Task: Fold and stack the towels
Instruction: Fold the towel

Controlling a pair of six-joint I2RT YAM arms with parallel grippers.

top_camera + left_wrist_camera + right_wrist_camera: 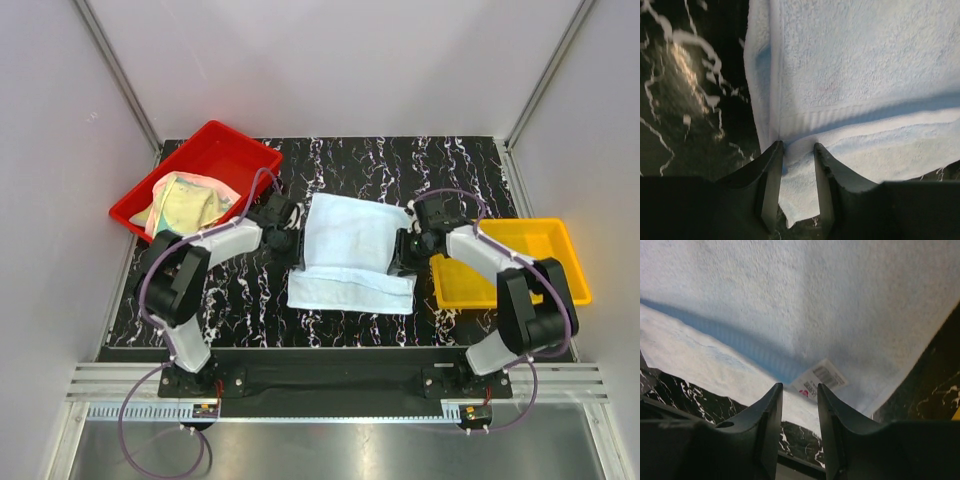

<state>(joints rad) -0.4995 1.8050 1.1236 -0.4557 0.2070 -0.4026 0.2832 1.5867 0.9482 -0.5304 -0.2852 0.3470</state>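
A pale blue-white towel [355,235] lies in the middle of the black marbled table, its far part raised and folded over the near part. My left gripper [290,245] is at the towel's left edge. In the left wrist view the jaws [798,147] are part open at the cloth [865,75], which lies between the fingers. My right gripper [400,255] is at the towel's right edge. In the right wrist view it [800,387] is part open at the towel [815,300] beside its white tag [822,377]. Yellow-green and pink towels [190,205] lie crumpled in the red tray.
The red tray [235,140] stands at the back left, close behind my left arm. A yellow tray [555,240] stands at the right, under my right arm. White walls enclose the table on three sides.
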